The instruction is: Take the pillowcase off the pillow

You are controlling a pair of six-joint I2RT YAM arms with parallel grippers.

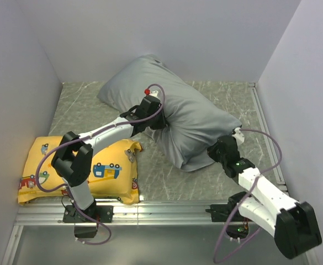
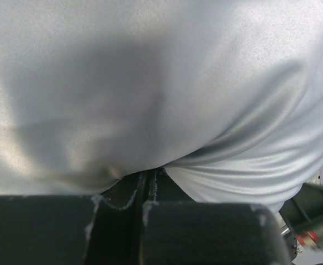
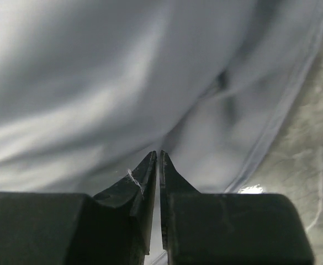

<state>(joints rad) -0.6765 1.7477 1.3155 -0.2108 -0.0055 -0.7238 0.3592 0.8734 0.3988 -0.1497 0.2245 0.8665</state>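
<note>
Pillowcase [image 1: 194, 118] cloth is caught in both of my pincers, as far as the wrist views let me judge. The left pincer [image 2: 148, 185] is closed to a thin slit, and a fold of grey cloth gathers right at its tips. The right pincer [image 3: 158, 160] is likewise almost shut, with creases running out from its tips, so I take it to be pinching cloth too. Just to the right of it runs the hem [image 3: 285, 116], and beyond the hem the bare table [image 3: 310, 165].

From above, the left pincer sits on the middle of the grey bundle, on its near side. The right one sits at the bundle's near right end, where the opening seems to be. The pillow is hidden inside the cover. A small white patch [image 1: 238, 133] at that end is part of my right pincer. The bundle lies slantwise across the table, from far left to near right, close to the yellow cushion [image 1: 111, 165].

I judge this the start of the stripping step: grips set, cover fully on. Next I would need to pull the open end one way while holding the filling back, and the mid grip may trap the pillow as well as the cloth.
</note>
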